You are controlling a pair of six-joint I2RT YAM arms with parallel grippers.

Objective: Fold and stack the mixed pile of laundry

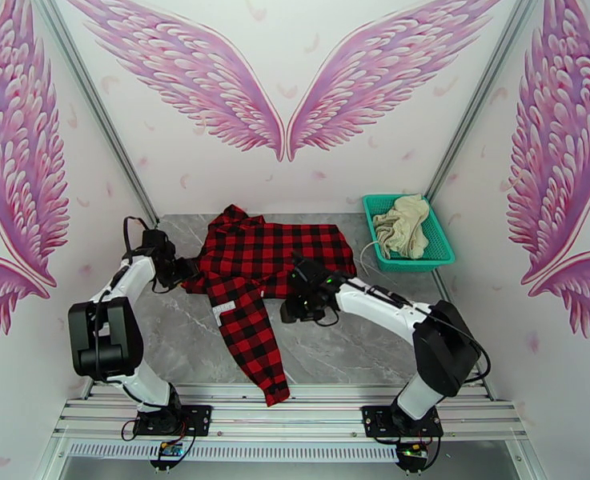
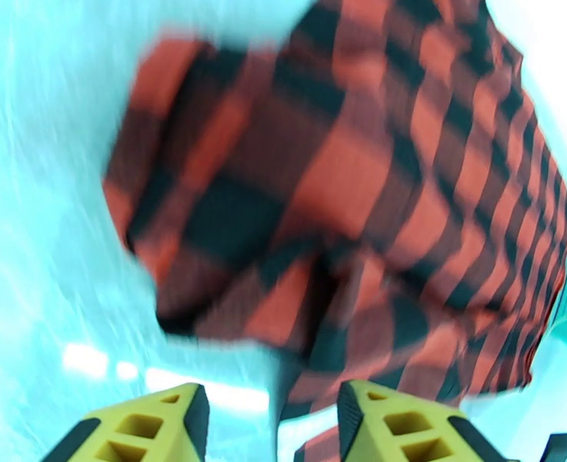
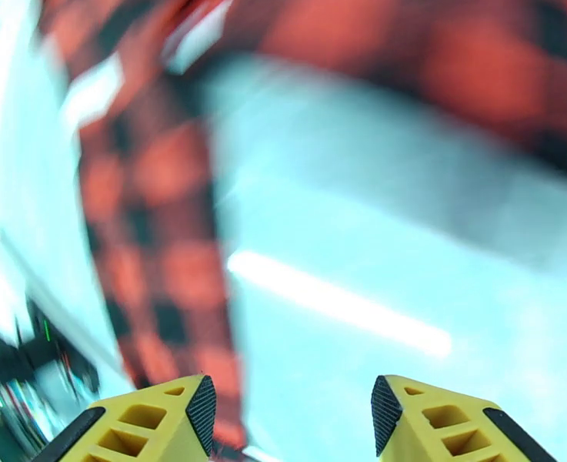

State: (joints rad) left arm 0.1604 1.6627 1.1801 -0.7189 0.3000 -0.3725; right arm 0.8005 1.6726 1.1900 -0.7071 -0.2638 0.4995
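Two white labels point(image 1: 222, 311) on the red-and-black check shirt point(image 1: 270, 254), where the long sleeve leaves the body; print too small to read.

Counted: one check shirt, one cream garment point(image 1: 403, 224), one teal mesh basket point(image 1: 419, 266), two tools.

Check shirt spread on the grey marbled desk point(image 1: 351, 346), far centre, with one sleeve trailing toward the near edge. Cream garment bunched inside the basket at the far right corner, well apart from the shirt.

Left tool point(image 2: 271, 402) at the shirt's left edge, yellow fingers parted, nothing pinched; blurred check cloth just beyond the tips. Right tool point(image 3: 291, 398) just beside the shirt's near hem, right of the trailing sleeve, above bare desk, fingers standing apart, gripping nothing.
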